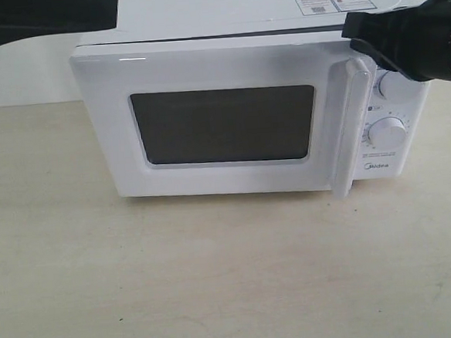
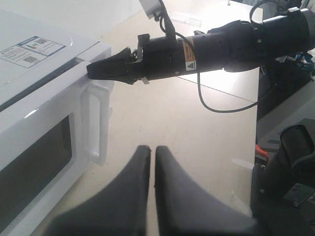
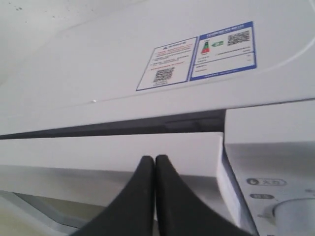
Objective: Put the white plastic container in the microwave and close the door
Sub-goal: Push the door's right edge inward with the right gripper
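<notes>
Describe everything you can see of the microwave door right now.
The door is a glossy white panel, plastic by the look, covering most of the microwave's front. It has a dark rectangular window and a long vertical white handle on the side next to the dials. It stands upright and looks almost shut, though a thin dark gap shows along its top edge. The right claw, shut, seems to rest against its upper corner by the handle's top; nothing else touches it.
</notes>
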